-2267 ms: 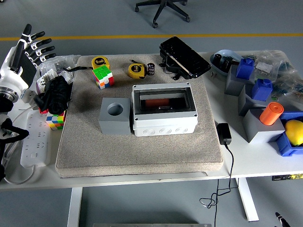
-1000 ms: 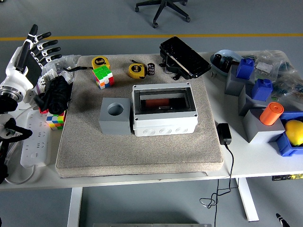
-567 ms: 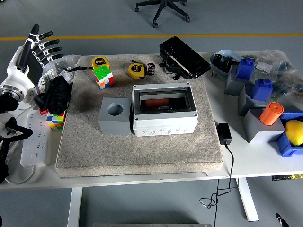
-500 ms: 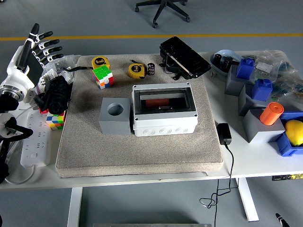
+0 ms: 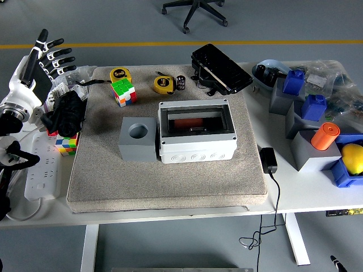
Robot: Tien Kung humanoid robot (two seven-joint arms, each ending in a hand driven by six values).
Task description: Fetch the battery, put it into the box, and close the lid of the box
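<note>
1. The left hand [image 5: 50, 55] is at the upper left of the frame, fingers spread apart and holding nothing. Compared with a couple of seconds ago it sits a little further right, nearer the mat's left edge; over the last half second it barely moves.

2. Only a fingertip of the right hand is in view, at the bottom right edge.

3. The battery [image 5: 181, 82], a small dark cylinder as far as I can tell, stands upright on the grey mat [image 5: 170, 181] in the upper middle of the frame, just right of the yellow tape measure [image 5: 163, 84] and left of the black case [image 5: 221, 68]. It has not shifted across the frames.

4. The box [image 5: 196, 131] sits at the centre of the frame, right of the grey block [image 5: 138, 139]. An orange part shows inside through its top; whether that top is an open mouth or a clear lid shut over it, I cannot tell. It is unchanged too.

5. In my judgement only the hand's small drift has changed, so the battery stays outside the box and well apart from the hand. Reaching it would mean crossing over the cube [image 5: 123, 91] and tape measures without knocking them.
</note>
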